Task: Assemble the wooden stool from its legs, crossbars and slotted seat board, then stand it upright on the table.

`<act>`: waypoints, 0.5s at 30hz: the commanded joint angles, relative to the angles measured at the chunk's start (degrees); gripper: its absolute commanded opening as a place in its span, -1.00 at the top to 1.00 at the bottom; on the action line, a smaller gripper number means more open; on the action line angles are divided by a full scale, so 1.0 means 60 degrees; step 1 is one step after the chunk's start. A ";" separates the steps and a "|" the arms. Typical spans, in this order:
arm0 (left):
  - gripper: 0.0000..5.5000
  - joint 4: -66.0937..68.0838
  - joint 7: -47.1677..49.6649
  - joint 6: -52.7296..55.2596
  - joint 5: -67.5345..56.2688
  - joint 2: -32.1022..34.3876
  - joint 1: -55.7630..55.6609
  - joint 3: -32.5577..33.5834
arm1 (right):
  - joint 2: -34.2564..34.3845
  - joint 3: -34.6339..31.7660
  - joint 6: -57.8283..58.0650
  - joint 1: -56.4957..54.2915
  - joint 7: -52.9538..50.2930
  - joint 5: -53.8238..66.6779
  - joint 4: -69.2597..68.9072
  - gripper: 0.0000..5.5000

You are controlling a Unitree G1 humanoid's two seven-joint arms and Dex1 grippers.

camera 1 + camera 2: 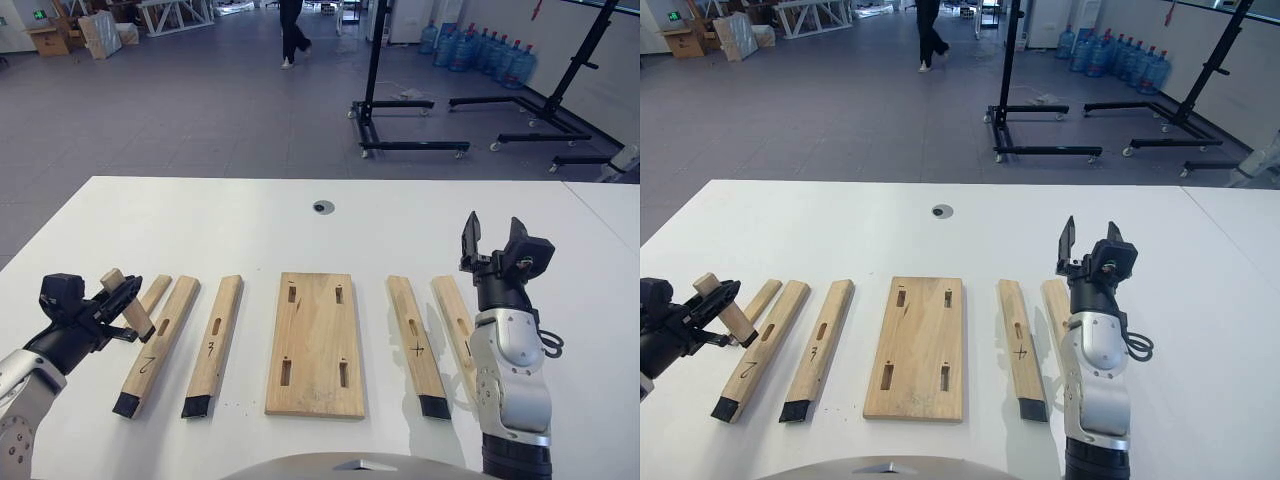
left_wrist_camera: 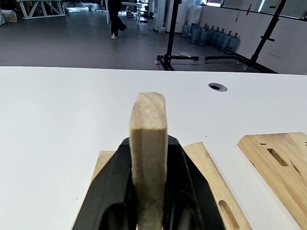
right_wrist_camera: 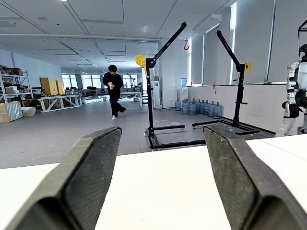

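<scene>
The slotted seat board (image 1: 314, 342) lies flat in the middle of the white table (image 1: 250, 215). Left of it lie two legs (image 1: 158, 343) (image 1: 214, 343) and a thinner piece (image 1: 153, 293); right of it lie two more legs (image 1: 417, 343) (image 1: 456, 322). My left gripper (image 1: 124, 300) is shut on a short wooden crossbar (image 1: 128, 304), held a little above the leftmost leg. The crossbar (image 2: 148, 153) stands between the black fingers (image 2: 110, 187) in the left wrist view. My right gripper (image 1: 493, 246) is open and empty, pointing up above the rightmost leg.
A small round hole (image 1: 323, 207) sits in the table behind the seat board. Black metal stands on wheels (image 1: 410, 110) and water jugs (image 1: 490, 60) are on the floor beyond the table's far edge.
</scene>
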 commanded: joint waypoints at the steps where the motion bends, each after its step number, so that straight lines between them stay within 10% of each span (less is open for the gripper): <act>1: 0.86 -0.0211 -0.0133 0.0105 -0.0134 0.0092 0.0227 0.0074 | -0.0067 0.0042 0.0126 -0.0240 0.0086 0.0034 0.0078 -0.14; 12: 0.86 -0.1212 0.0297 -0.0073 -0.0282 -0.0528 0.0792 0.0072 | -0.0210 0.0147 0.0308 -0.0639 0.0378 0.0093 0.0300 -0.14; 15: 0.86 -0.0162 0.1732 -0.0160 0.1286 -0.1295 -0.1594 -0.2392 | -0.0217 0.0187 0.0295 -0.0796 0.0432 0.0091 0.0417 -0.14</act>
